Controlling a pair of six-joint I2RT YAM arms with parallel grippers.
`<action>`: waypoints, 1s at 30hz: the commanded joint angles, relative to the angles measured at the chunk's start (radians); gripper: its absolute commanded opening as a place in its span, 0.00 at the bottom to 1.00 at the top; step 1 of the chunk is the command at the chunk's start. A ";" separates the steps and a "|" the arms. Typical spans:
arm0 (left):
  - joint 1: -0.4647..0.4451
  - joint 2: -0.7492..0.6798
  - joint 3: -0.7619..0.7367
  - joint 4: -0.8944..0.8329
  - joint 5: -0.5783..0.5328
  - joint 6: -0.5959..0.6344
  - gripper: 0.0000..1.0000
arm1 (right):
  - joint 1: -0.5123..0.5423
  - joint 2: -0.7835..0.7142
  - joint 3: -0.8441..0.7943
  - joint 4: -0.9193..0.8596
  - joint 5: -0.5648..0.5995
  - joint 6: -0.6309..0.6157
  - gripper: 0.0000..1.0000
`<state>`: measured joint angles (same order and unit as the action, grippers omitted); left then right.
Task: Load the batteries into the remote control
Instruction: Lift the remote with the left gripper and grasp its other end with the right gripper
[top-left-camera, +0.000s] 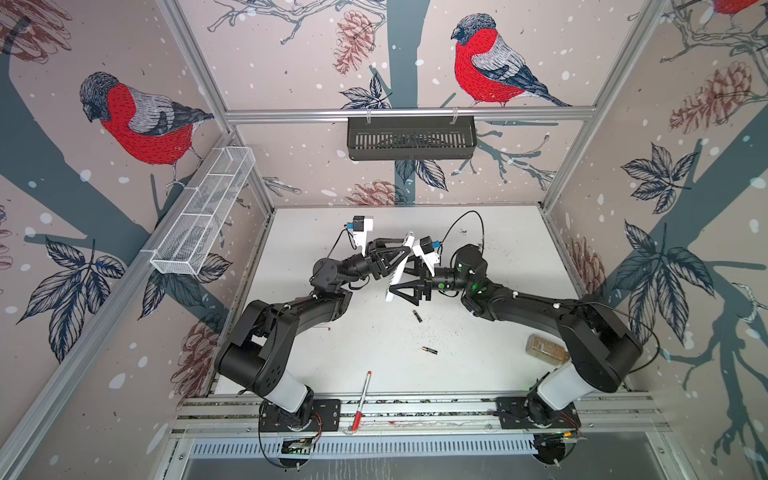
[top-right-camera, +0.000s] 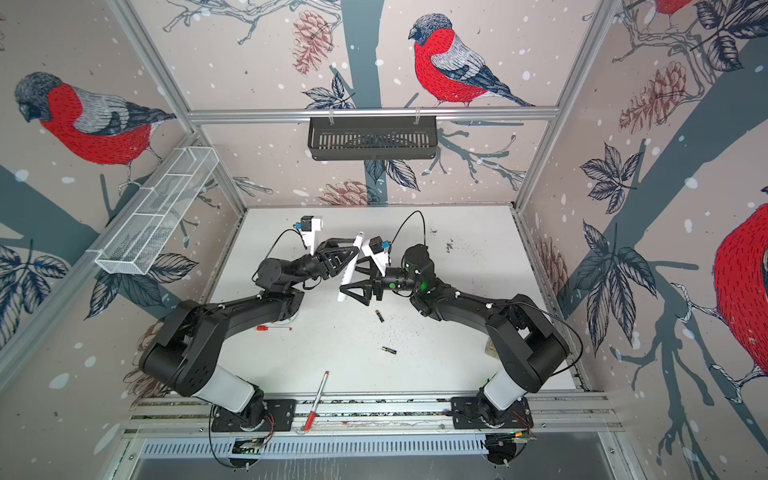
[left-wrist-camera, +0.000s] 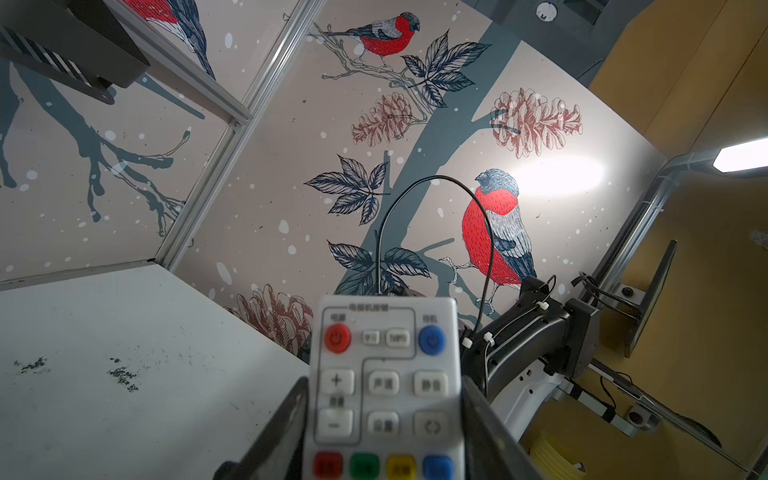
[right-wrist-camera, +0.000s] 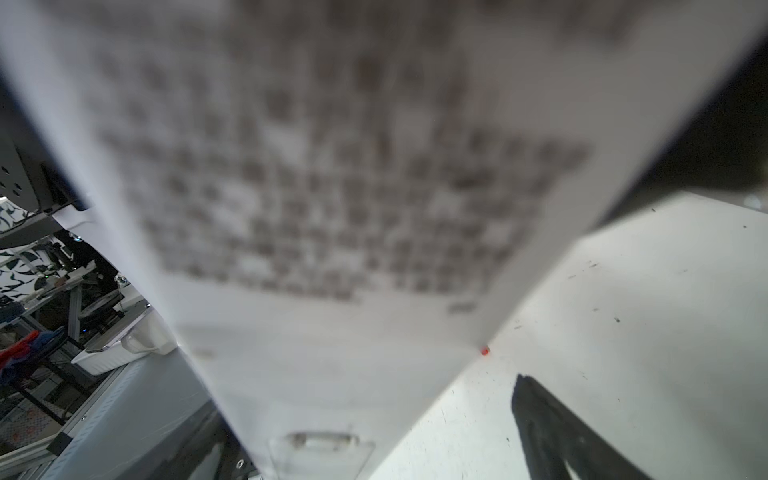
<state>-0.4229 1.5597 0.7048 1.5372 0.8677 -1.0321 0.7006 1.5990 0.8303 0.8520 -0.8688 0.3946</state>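
Over white table (top-left-camera: 374, 357), remote control (left-wrist-camera: 384, 382) between left jaws

White table (top-left-camera: 374, 365) bears batteries (top-left-camera: 417, 316), a pen (top-left-camera: 362, 397), a marker (top-right-camera: 274, 328), a jar (top-left-camera: 546, 349).

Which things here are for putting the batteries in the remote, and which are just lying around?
For the job:
remote control, held in the left gripper
far battery
near battery

Just lying about:
red-and-white pen
red marker
jar of brown stuff
white mesh basket
black basket
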 joint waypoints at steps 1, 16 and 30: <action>-0.001 0.004 -0.005 0.080 0.005 -0.005 0.32 | 0.011 0.022 0.014 0.119 -0.036 0.070 0.96; 0.031 -0.036 -0.019 -0.163 -0.039 0.134 0.96 | -0.011 -0.012 0.061 -0.107 0.119 0.066 0.44; 0.025 -0.140 0.122 -0.993 -0.285 0.553 0.72 | 0.074 -0.021 0.228 -0.631 0.560 -0.182 0.42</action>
<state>-0.4019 1.4288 0.8082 0.6952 0.6716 -0.5682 0.7605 1.5921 1.0538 0.2905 -0.4126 0.2829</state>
